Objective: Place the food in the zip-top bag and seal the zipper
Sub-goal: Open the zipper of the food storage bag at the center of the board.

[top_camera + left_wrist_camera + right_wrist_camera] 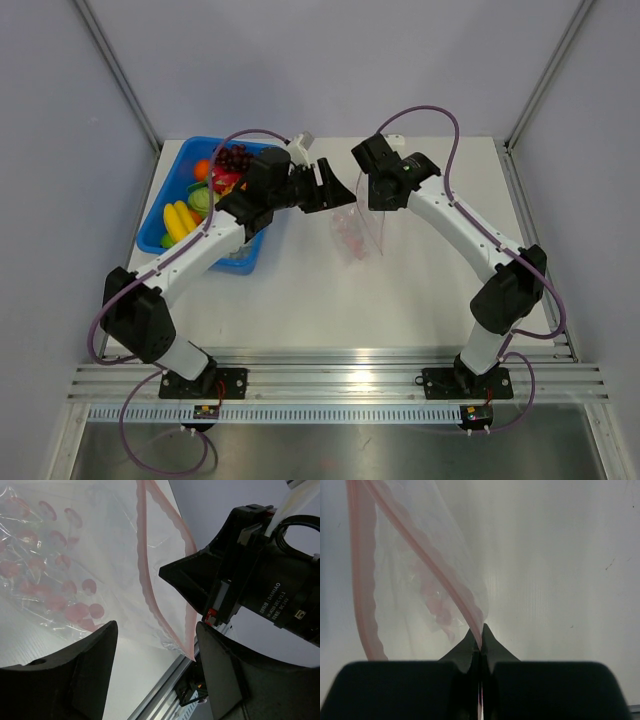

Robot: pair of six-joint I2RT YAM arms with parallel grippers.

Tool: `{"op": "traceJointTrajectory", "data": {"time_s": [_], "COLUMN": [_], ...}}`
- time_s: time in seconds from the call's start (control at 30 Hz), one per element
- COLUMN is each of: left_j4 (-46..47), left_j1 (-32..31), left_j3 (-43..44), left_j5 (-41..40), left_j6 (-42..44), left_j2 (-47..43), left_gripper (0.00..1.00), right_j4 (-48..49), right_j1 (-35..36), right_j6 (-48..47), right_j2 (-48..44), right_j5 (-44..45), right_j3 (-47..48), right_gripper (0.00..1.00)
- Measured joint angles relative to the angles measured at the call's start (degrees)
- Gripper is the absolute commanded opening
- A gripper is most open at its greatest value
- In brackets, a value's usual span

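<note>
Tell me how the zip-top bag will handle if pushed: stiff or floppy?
Likely floppy: the zip-top bag crumples and sags below the right claw pinching its zipper. Probably light: the thin film is held up by one pinch. Possibly slippery, being glossy plastic.

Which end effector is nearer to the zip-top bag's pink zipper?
Right. The right end effector is shut on the zipper itself, partway along it. The left end effector is open alongside the zip-top bag, not gripping the strip.
</note>
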Motion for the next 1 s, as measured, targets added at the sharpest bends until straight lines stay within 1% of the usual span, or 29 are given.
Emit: {"op": "traceJointTrajectory", "data": {"time_s": [0.07, 0.2, 0.27, 0.4, 0.47, 0.5, 0.53, 0.57, 0.6, 0.7, 0.77, 0.8, 0.83, 0.87, 0.9, 0.93, 0.97, 1.0], "left_j4": [-0.4, -1.7, -2.7, -4.8, -5.9, -6.4, -7.4, -8.2, -8.9, -10.9, -11.6, -11.8, -11.8, -11.8, -11.8, -11.8, -11.8, -11.8], "left_j1": [-0.7, -2.4, -3.1, -4.0, -4.2, -4.2, -4.2, -4.2, -4.2, -4.2, -4.1, -4.0, -3.9, -3.7, -3.6, -3.4, -3.1, -2.8], "left_j3": [1.5, 4.2, 5.3, 7.0, 7.4, 7.6, 8.2, 8.9, 9.9, 12.8, 14.4, 15.1, 15.7, 16.2, 16.4, 16.5, 16.5, 16.5], "left_j5": [-0.4, -1.6, -2.4, -3.5, -3.9, -4.1, -4.2, -4.4, -4.4, -3.7, -2.3, -1.5, -0.6, 0.2, 0.9, 1.6, 2.3, 2.9], "left_j6": [-0.1, -0.1, 0.0, 0.5, 0.9, 1.1, 1.8, 2.3, 3.0, 4.9, 6.0, 6.4, 6.9, 7.2, 7.6, 7.9, 8.2, 8.4], "left_j2": [1.4, 4.7, 6.5, 9.3, 10.3, 10.6, 11.1, 11.7, 12.4, 14.2, 15.2, 15.6, 16.0, 16.2, 16.4, 16.4, 16.4, 16.4], "left_gripper": [0.65, 0.56, 0.53, 0.38, 0.13, 0.04, 0.00, 0.00, 0.00, 0.00, 0.00, 0.00, 0.00, 0.00, 0.00, 0.00, 0.00, 0.00], "right_j4": [0.0, 0.1, 0.1, 0.1, 0.1, 0.1, 0.1, 0.1, 0.0, 0.0, -0.1, -0.1, -0.1, 0.0, 0.1, 0.3, 0.5, 0.5], "right_j1": [0.0, 0.0, 0.0, 0.0, 0.0, 0.0, 0.0, 0.0, 0.0, 0.0, -0.1, -0.2, -0.4, -0.7, -1.1, -1.5, -2.2, -2.9], "right_j6": [0.2, 0.7, 1.0, 1.3, 1.4, 1.4, 1.4, 1.7, 1.8, 1.7, 1.8, 1.8, 1.8, 1.8, 1.8, 2.3, 2.1, 2.2], "right_j2": [-0.1, -0.9, -1.5, -2.7, -3.3, -3.6, -3.8, -4.1, -4.3, -5.0, -5.1, -5.1, -5.2, -5.5, -5.9, -6.5, -7.5, -8.4], "right_j5": [0.0, -0.5, -0.8, -0.9, -0.8, -0.8, -0.7, -0.6, -0.3, 1.2, 2.3, 2.7, 3.1, 3.4, 3.6, 3.5, 3.3, 3.0], "right_j3": [0.0, -0.7, -1.1, -1.6, -1.9, -2.0, -2.3, -2.6, -2.8, -3.8, -4.2, -4.3, -4.6, -5.2, -6.0, -7.0, -8.5, -9.7], "right_gripper": [0.00, 0.00, 0.00, 0.00, 0.00, 0.01, 0.14, 0.18, 0.18, 0.09, 0.05, 0.06, 0.07, 0.11, 0.33, 0.41, 0.47, 0.48]}}
